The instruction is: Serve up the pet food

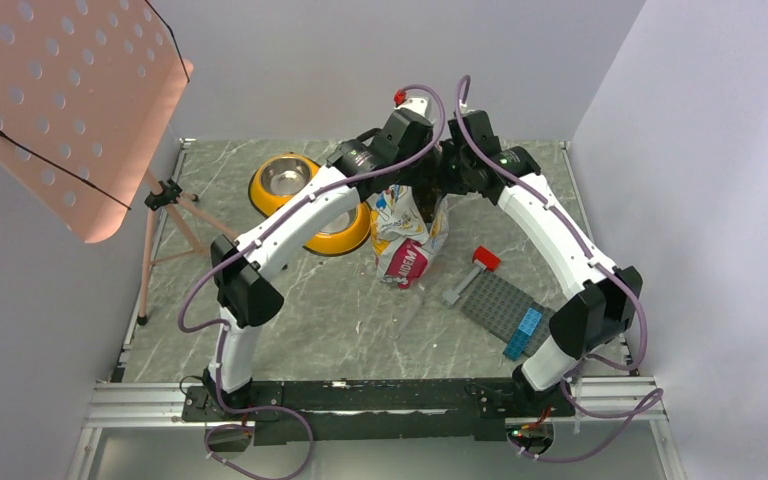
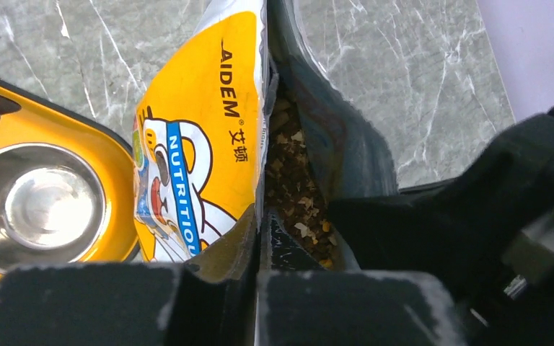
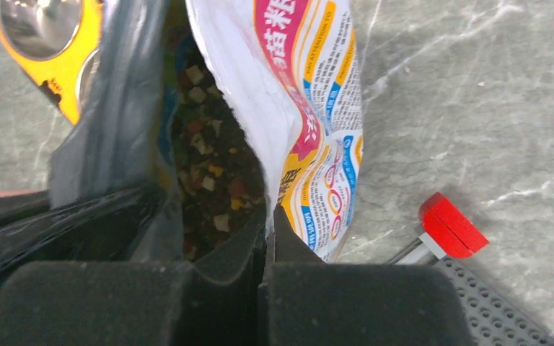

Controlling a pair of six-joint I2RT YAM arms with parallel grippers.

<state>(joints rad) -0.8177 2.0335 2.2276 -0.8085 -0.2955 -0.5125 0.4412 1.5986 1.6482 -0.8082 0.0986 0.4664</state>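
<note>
Both arms reach in over the middle of the grey marbled desk (image 1: 340,320) and meet above a glossy bag (image 1: 405,240) that stands upright there. The left gripper (image 2: 257,270) is closed on the bag's yellow wall, the one with the cartoon cat. Its two dark pads are pressed together with the rim of the film pinched between them. The right gripper (image 3: 267,259) is fully closed on the opposite wall, the white and pink printed one, again right at the rim. Between the two grips the mouth of the bag gapes open.

Down in that opening lies the pet food (image 2: 292,180), small brown pieces with some paler and reddish bits among them. It sits inside the bag, below both grippers and between them, beyond the fingertips rather than in either grip. I see no kibble outside the bag.

The yellow double bowl (image 2: 50,126) sits just beside the bag on the left arm's side, and the steel cup that shows holds nothing. Part of the bowl is hidden under the left arm. On the right arm's side, apart from the bag, lie a grey studded plate (image 1: 495,300) carrying blue bricks (image 1: 523,333) and a red-headed tool (image 1: 485,259).
</note>
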